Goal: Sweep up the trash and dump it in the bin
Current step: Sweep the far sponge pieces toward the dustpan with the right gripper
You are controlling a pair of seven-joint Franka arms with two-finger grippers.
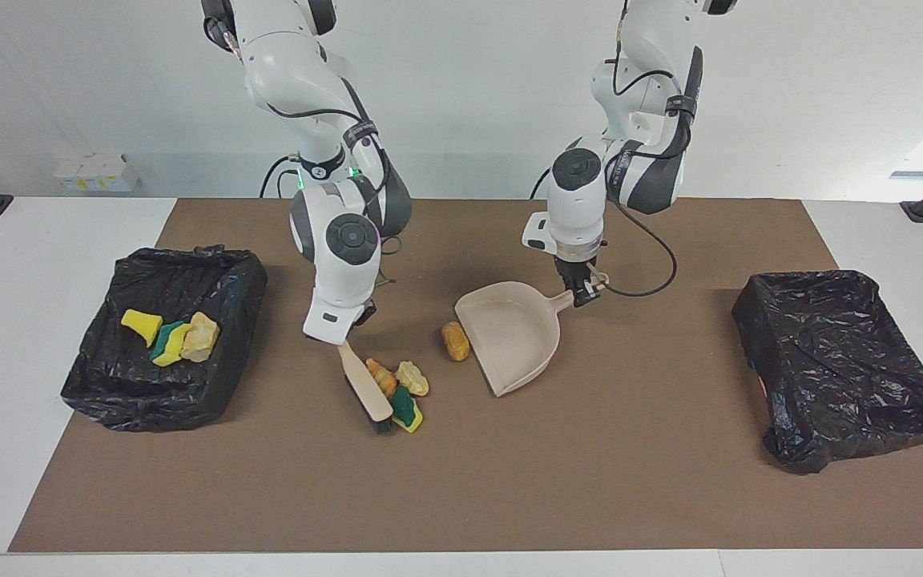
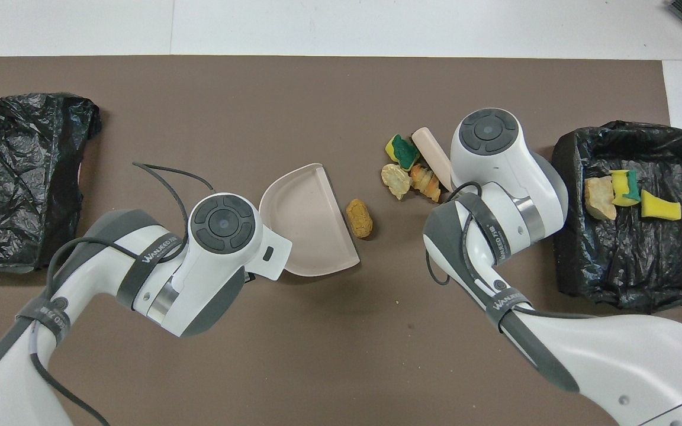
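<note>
Facing view: our right gripper [image 1: 347, 340] has fingers pinching the brush [image 1: 367, 387], touching three scraps [image 1: 399, 391]; left gripper [image 1: 583, 295] fingers pinch the dustpan [image 1: 513, 334] handle, one lump [image 1: 455, 340] at its mouth. We should sweep low toward the pan, keeping its lip on the bench [image 1: 461, 497].

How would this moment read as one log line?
left gripper: holds dustpan | right gripper: holds brush | trash: unswept

Right gripper [image 1: 347, 340] holding brush [image 1: 367, 390] against trash [image 1: 401, 390], left gripper [image 1: 582, 295] gripping dustpan [image 1: 513, 336] handle
</note>
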